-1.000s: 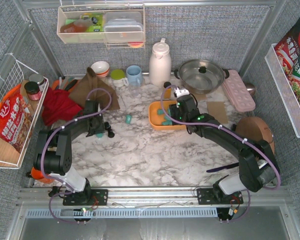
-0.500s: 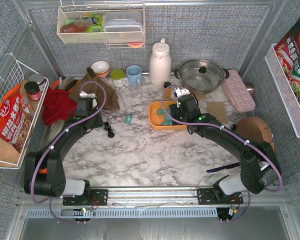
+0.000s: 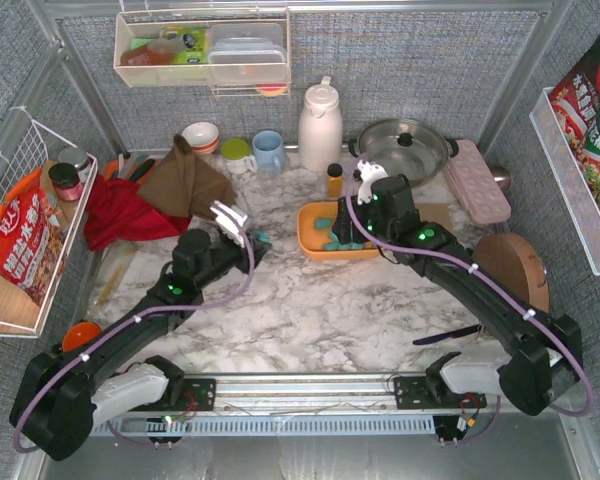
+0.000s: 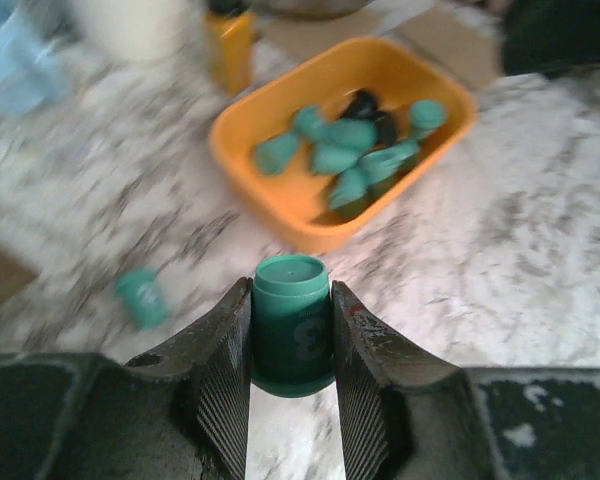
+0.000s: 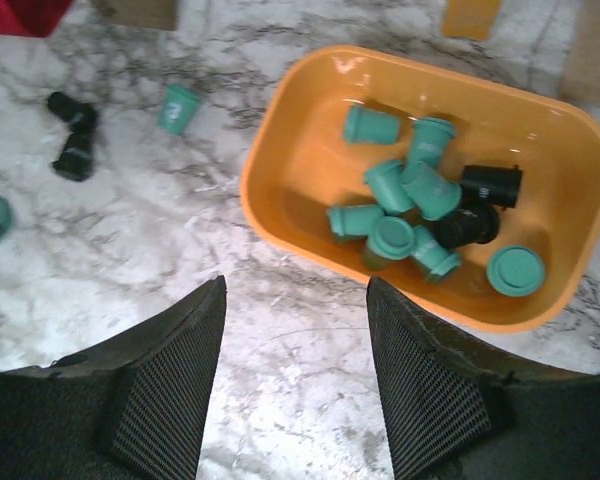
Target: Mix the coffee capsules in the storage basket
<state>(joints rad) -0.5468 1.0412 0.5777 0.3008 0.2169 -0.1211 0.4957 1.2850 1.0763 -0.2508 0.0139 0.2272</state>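
The orange storage basket [image 3: 308,226] sits at mid-table and holds several teal coffee capsules [image 5: 400,198] and two black ones [image 5: 480,200]. My left gripper [image 4: 291,340] is shut on an upright teal capsule [image 4: 291,320], above the marble a short way left of the basket [image 4: 242,130]. In the top view the left gripper [image 3: 248,232] points toward the basket. My right gripper [image 5: 295,335] hangs open and empty above the basket. One loose teal capsule [image 5: 178,108] and two black capsules [image 5: 72,135] lie on the table left of the basket.
An amber bottle [image 3: 334,180] stands just behind the basket, with a white thermos [image 3: 320,125], a steel pot [image 3: 405,148] and a pink egg tray [image 3: 477,180] farther back. A brown cloth [image 3: 185,180] and a red cloth [image 3: 120,215] lie at the left.
The left arm has swung from the left side toward the basket, its gripper closing on a teal capsule. The right gripper has shifted slightly right and stays open.
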